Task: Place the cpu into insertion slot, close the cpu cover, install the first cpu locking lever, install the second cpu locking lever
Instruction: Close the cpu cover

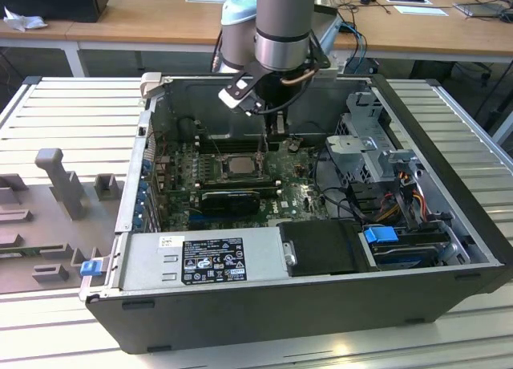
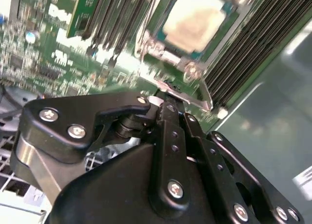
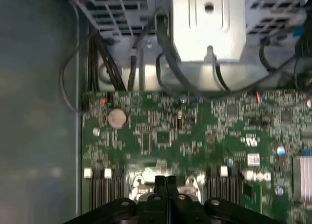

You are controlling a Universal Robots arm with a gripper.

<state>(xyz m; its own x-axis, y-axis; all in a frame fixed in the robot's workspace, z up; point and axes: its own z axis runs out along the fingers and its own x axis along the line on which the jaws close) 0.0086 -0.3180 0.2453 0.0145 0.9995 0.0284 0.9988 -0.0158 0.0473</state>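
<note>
The cpu (image 1: 239, 164) (image 2: 194, 19), a pale square chip, lies in the insertion slot (image 1: 221, 163) on the green motherboard inside the open computer case. The silver cpu cover (image 2: 168, 54) frames it and looks laid flat over the slot. My gripper (image 1: 276, 135) hangs just past the slot's edge, toward the exterior view's right. In both wrist views its black fingers (image 2: 168, 112) (image 3: 165, 182) are pressed together, with the gripper (image 2: 165, 98) tip right at a thin silver metal strip (image 2: 192, 96) along the slot's rim. I cannot tell whether the tip touches the strip.
Black memory slots (image 2: 243, 44) flank the socket. The case holds a labelled power supply (image 1: 212, 261) at the front, a metal drive cage (image 1: 377, 156) with cables (image 3: 165, 53) at the exterior view's right, and a coin battery (image 3: 117, 118). Grey fixtures (image 1: 60, 180) stand on the slatted table.
</note>
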